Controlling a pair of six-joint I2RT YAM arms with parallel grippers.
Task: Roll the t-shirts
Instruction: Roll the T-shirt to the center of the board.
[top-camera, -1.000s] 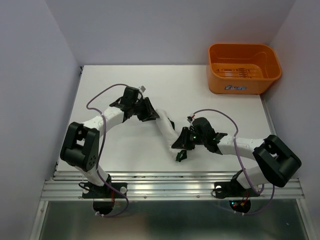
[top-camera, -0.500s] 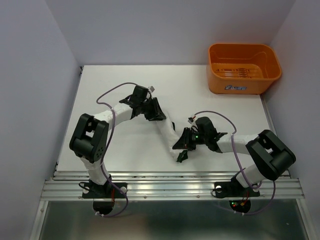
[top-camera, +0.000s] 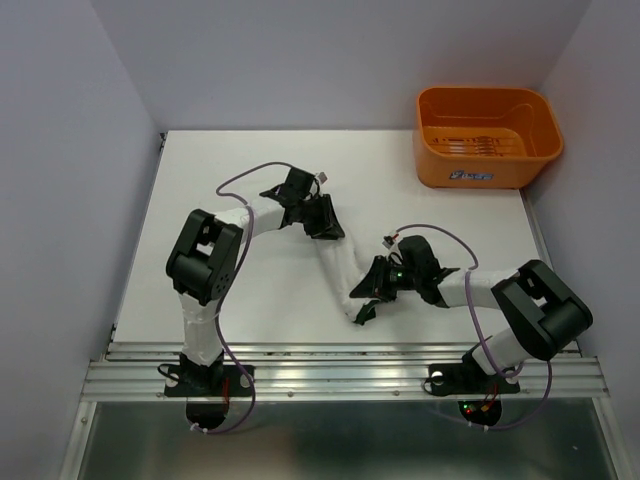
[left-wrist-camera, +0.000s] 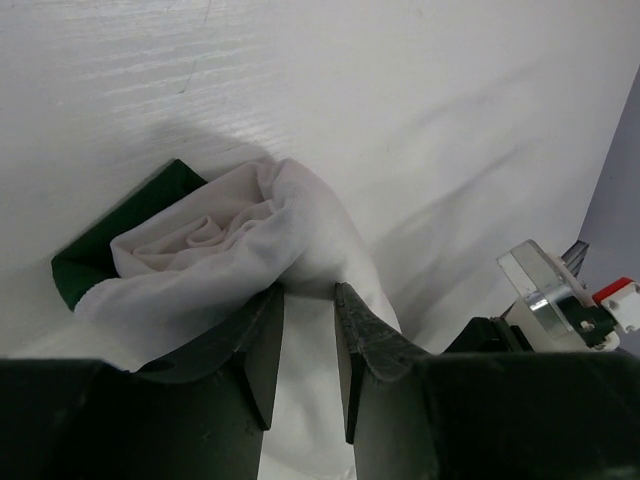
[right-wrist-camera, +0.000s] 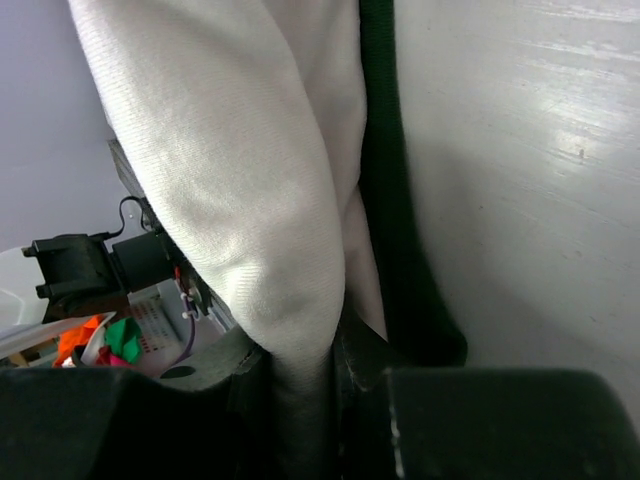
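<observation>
While t-shirt (top-camera: 335, 262) lies as white/green roll mid table (top-camera: 200, 180), left gripper (left-wrist-camera: 308, 295) is part open at its far end, right gripper (right-wrist-camera: 300, 345) clamps its near end; rec.: keep tension even, turn both ends together, no slack.

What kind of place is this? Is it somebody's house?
Probably a robot test lab, not a house: two robot arms bolted to a metal rail, a white table boxed in by plain walls, with just a t-shirt and an orange basket.
</observation>
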